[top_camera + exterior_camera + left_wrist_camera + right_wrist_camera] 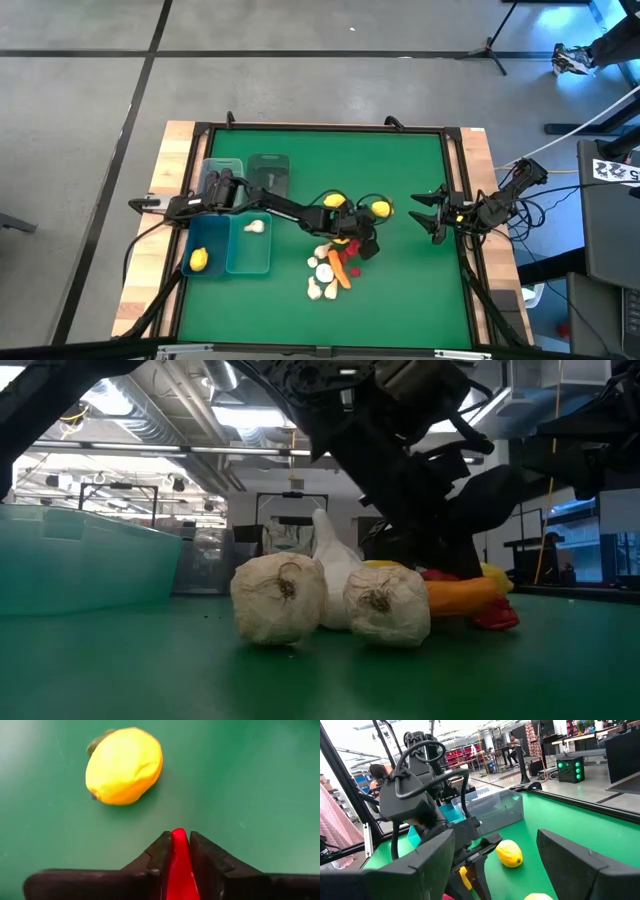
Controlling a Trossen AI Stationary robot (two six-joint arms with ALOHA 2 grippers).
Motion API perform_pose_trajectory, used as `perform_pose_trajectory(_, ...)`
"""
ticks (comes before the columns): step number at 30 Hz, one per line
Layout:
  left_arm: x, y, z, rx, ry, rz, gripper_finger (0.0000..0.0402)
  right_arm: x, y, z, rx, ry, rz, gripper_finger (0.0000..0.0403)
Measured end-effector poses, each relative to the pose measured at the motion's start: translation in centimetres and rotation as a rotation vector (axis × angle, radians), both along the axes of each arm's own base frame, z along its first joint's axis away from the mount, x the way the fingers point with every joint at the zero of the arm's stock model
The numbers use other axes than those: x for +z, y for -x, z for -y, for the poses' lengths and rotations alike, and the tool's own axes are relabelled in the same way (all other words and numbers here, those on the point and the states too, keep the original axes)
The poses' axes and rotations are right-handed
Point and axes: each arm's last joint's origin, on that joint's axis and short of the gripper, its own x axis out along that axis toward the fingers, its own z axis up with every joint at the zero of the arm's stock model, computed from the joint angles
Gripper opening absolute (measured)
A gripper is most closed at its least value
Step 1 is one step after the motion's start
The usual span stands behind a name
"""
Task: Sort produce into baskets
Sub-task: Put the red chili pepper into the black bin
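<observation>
Left claw [179,851] hides most of red pepper [179,870].

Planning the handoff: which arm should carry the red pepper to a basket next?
Left. Its gripper is already shut on the red pepper above the pile, with the baskets on its side. The right gripper waits open, away from them.

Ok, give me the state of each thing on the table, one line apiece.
Left gripper: shut on a red pepper.
Right gripper: open, waiting at the table's right side.
Lemon: loose on the mat beyond the left gripper.
Blue basket: holds one lemon.
Next basket: holds one garlic.
Garlic bulbs: unsorted in the pile.
</observation>
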Motion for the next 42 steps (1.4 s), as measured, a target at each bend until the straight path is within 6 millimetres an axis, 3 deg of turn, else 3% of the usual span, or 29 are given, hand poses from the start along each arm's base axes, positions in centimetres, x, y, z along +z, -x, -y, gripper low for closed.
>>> perform_pose_trajectory(16,2.0,-0.8,0.1,-0.061,-0.065,0.004,0.0003,0.0,0.0,0.0,0.0,-0.002,0.001,0.028)
perform_pose_trajectory(26,2.1,-0.7,0.0,-0.074,-0.081,-0.024,0.0004,0.0,0.0,0.0,0.0,-0.002,0.001,0.028)
perform_pose_trajectory(32,1.7,-0.3,0.1,-0.124,-0.131,-0.1,0.0045,0.0,0.0,0.0,0.001,-0.002,0.0,0.028)
perform_pose_trajectory(42,1.7,-0.2,1.0,-0.186,-0.176,-0.118,0.0196,0.0,0.0,0.0,0.0,0.001,0.0,0.028)
